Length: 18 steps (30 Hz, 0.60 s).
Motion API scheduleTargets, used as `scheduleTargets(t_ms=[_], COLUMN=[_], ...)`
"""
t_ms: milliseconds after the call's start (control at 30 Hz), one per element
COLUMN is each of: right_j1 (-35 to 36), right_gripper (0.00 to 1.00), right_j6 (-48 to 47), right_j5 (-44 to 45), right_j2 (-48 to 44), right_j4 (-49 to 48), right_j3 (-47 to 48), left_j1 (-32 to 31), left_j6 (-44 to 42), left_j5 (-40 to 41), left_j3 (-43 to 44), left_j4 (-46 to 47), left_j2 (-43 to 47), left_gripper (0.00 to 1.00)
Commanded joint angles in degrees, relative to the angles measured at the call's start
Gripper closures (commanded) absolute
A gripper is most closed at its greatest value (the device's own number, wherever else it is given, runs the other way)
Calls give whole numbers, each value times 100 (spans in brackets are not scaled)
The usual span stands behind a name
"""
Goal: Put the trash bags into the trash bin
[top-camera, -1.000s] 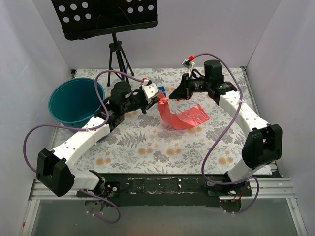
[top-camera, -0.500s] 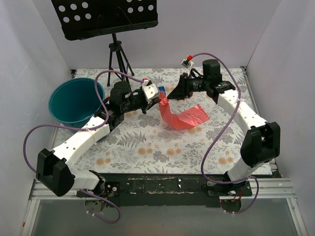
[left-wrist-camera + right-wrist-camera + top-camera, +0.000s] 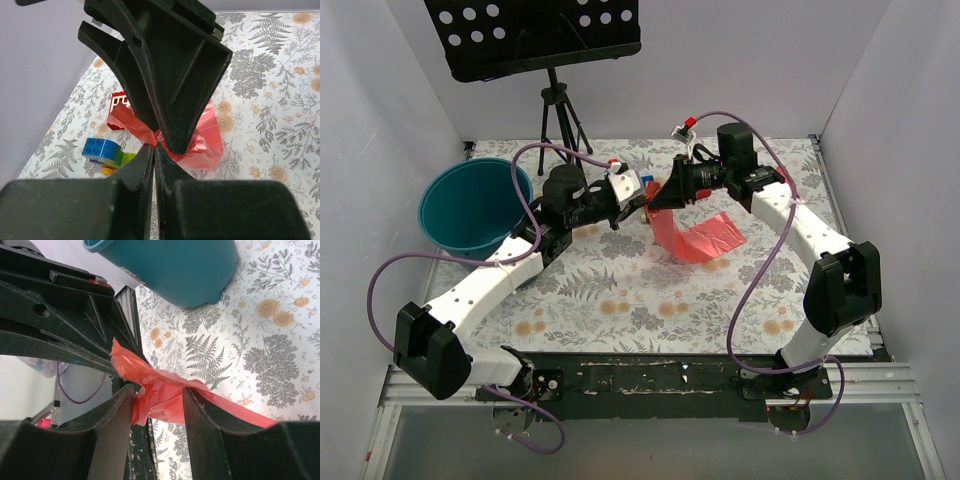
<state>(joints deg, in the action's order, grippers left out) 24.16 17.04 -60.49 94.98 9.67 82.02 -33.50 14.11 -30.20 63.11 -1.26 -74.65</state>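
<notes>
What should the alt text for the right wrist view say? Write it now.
A crumpled red trash bag passes between the open fingers of the right hand, its end pinched by the black left hand at upper left. Behind, the teal trash bin stands on a floral tablecloth.

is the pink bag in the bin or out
Out. The trash bag lies on the table, one end pinched in the left gripper, apart from the trash bin.
</notes>
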Motion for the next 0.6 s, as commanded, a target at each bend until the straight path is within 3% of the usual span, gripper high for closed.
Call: scheduleTargets(t_ms=[0, 67, 100, 267, 567], right_j1=[62, 71, 54, -227, -289], right_gripper=[57, 96, 99, 99, 99], right_j6=[107, 37, -111, -350, -376], right_j5=[-86, -34, 176, 608, 617], right_j2=[91, 82, 65, -199, -322], right_j4=[-369, -396, -274, 79, 167], right_j3=[200, 201, 218, 87, 7], left_j1=[-8, -8, -8, -8, -8], left_j6=[4, -48, -136, -646, -523], left_j5=[-267, -259, -224, 198, 304], left_j3=[35, 69, 70, -114, -132], left_j4=[91, 21, -49, -322, -288], left_j2=[65, 47, 39, 135, 21], left_gripper=[100, 100, 100, 100, 100])
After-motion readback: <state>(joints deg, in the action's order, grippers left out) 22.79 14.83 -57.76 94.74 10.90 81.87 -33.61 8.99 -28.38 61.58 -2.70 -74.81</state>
